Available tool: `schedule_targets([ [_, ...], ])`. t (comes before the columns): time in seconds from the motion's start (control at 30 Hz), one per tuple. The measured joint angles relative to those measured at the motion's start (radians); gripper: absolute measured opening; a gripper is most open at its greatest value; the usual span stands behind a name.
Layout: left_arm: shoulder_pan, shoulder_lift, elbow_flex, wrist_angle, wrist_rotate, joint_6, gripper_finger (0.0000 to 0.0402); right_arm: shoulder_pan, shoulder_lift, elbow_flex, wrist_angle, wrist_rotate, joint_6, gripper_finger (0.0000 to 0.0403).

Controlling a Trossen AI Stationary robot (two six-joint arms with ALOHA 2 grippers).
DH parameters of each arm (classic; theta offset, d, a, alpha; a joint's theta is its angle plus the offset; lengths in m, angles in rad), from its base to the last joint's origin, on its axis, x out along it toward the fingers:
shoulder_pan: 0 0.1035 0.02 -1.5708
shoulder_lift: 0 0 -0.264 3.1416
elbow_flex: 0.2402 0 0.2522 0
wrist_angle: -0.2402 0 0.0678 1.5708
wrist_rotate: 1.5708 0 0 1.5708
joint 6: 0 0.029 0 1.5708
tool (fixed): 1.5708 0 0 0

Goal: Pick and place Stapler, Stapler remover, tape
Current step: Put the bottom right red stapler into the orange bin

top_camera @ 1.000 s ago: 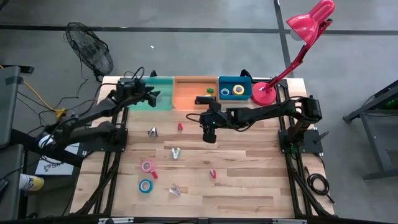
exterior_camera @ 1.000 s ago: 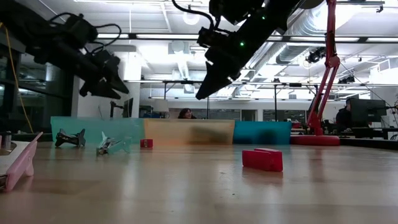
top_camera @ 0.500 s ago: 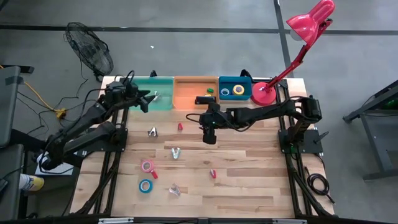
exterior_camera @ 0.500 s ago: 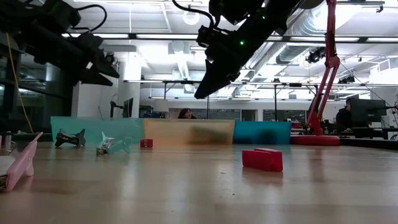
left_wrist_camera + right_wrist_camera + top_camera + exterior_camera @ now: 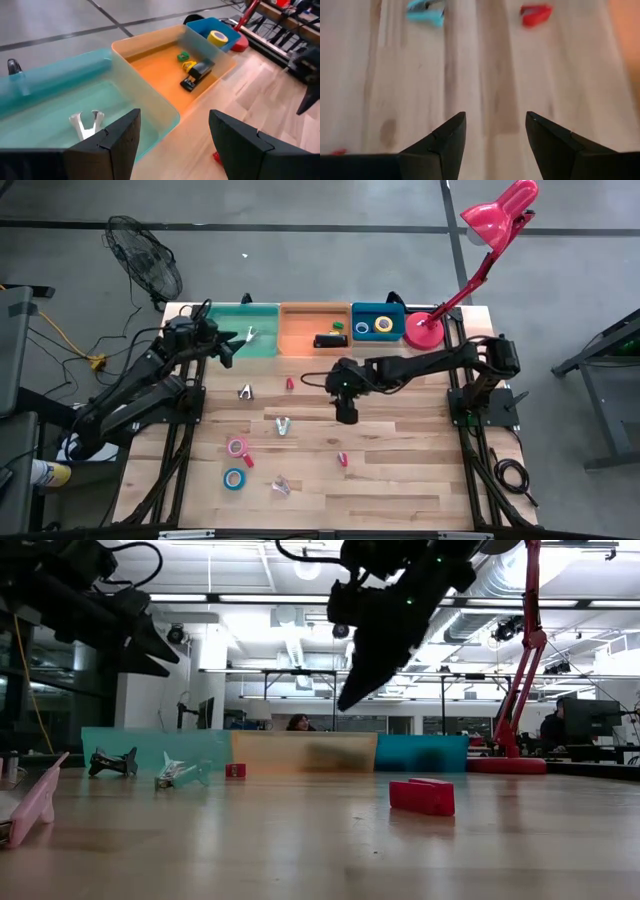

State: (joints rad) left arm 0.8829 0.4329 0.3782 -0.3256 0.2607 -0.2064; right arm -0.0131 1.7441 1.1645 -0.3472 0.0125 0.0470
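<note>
The black stapler (image 5: 328, 340) (image 5: 197, 75) lies in the orange bin (image 5: 300, 315). Yellow and light blue tape rolls (image 5: 383, 326) sit in the blue bin (image 5: 378, 308). The pink tape (image 5: 237, 446) and the light blue tape (image 5: 234, 478) lie flat on the table. A silver staple remover (image 5: 86, 122) rests in the green bin (image 5: 240, 310). Several more staple removers (image 5: 283, 425) lie on the table. My left gripper (image 5: 225, 345) (image 5: 172, 145) hangs open beside the green bin's near edge. My right gripper (image 5: 346, 415) (image 5: 495, 135) hovers open over bare wood at mid-table.
A red desk lamp stands with its base (image 5: 425, 330) at the table's far right corner, right of the blue bin. A red staple remover (image 5: 342, 460) (image 5: 421, 796) lies nearer than the right gripper. Another red one (image 5: 290, 383) and a silver one (image 5: 245, 391) lie left of it.
My left gripper has drawn back from above the green bin toward the table's left, and a silver staple remover now shows lying in that bin. My right gripper has moved toward the table's near edge and slightly right, staying above the table.
</note>
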Motion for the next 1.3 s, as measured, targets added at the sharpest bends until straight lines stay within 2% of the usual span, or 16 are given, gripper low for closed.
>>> schedule_targets([
  [0.37,0.0,-0.018,0.0,-0.047,0.0,0.023,0.0232,0.128,-0.006,0.0,-0.091,0.009,0.391,0.0197],
  [0.67,0.0,-0.018,0.0,-0.047,0.016,0.053,0.0232,0.339,-0.006,0.0,-0.176,0.181,0.793,0.0197],
  [0.8,0.0,-0.019,0.0,-0.045,0.021,0.061,0.0232,0.427,0.0,0.0,-0.149,0.325,0.978,0.0197],
  [1.07,0.0,-0.019,0.0,-0.049,0.065,0.072,0.0232,0.582,0.069,0.0,-0.077,0.525,1.118,0.0197],
  [1.3,0.0,-0.019,0.0,-0.052,0.072,0.078,0.0232,0.665,0.15,0.0,-0.01,0.566,1.178,0.0197],
])
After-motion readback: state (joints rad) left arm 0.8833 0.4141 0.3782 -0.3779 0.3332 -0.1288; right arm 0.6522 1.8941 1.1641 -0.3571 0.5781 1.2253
